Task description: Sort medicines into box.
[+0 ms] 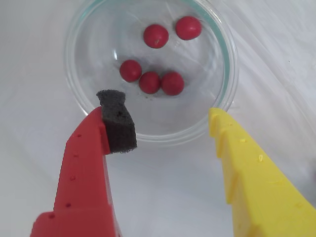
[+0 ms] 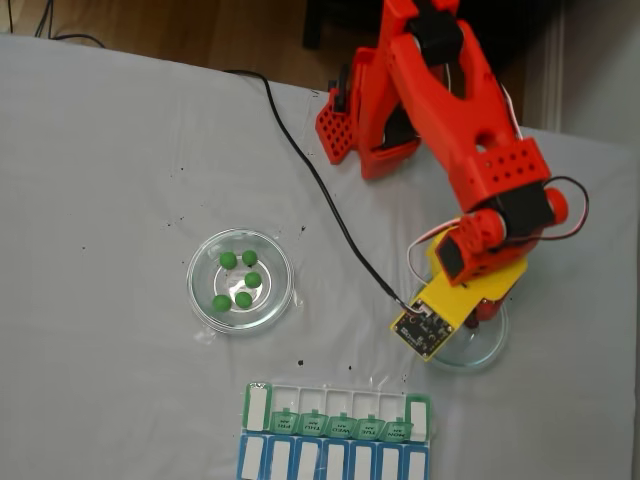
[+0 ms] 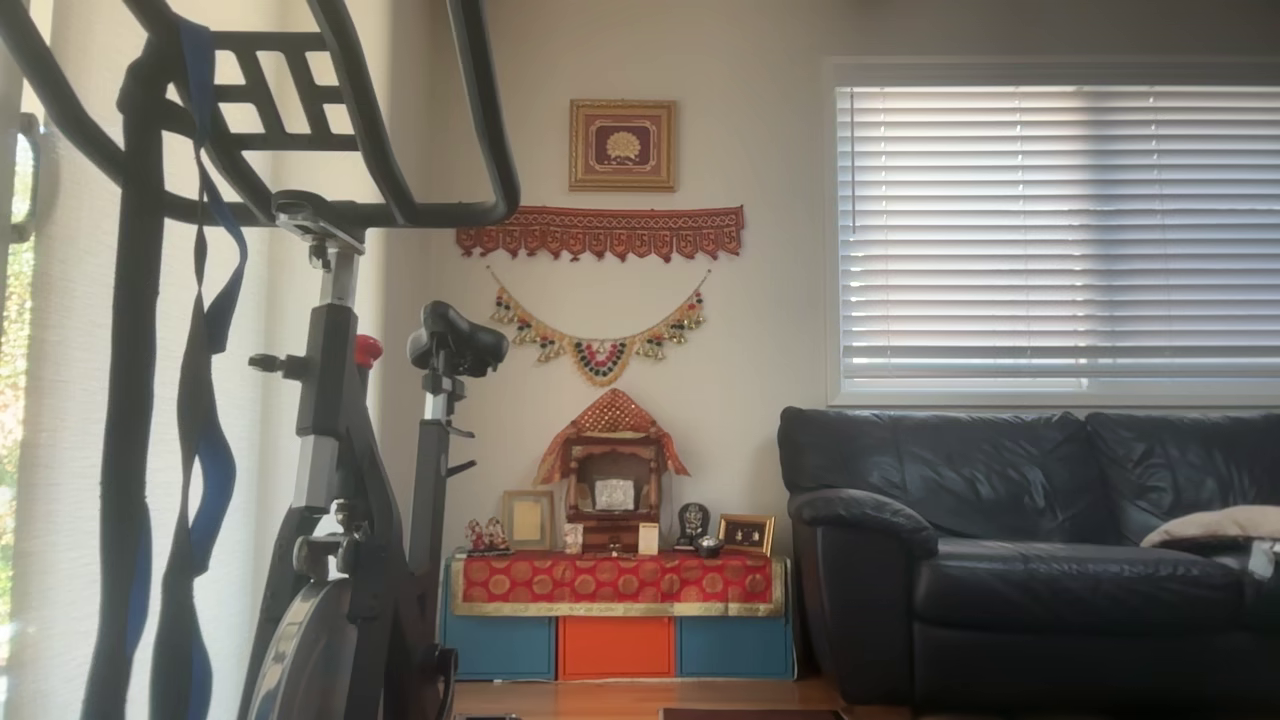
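Several dark red medicines (image 1: pixel 149 82) lie in a round clear glass dish (image 1: pixel 228 59) directly below my gripper (image 1: pixel 165 111). The gripper is open and holds nothing: its red finger with a black foam pad (image 1: pixel 118 121) hangs over the dish's near rim, and its yellow finger (image 1: pixel 247 168) stands to the right. In the fixed view the red arm (image 2: pixel 470 130) reaches over that dish (image 2: pixel 485 348) at the right. Several bright green medicines (image 2: pixel 240 280) sit in a second glass dish (image 2: pixel 200 300) at the left. The box (image 2: pixel 340 426), with its green lids, lies at the table's bottom edge.
A blue-framed organiser with white lids (image 2: pixel 335 462) lies just below the box. A black cable (image 2: pixel 320 190) runs across the white table from the table's top edge to the wrist. Tiny black specks dot the cloth. The other view shows a room with an exercise bike and a sofa.
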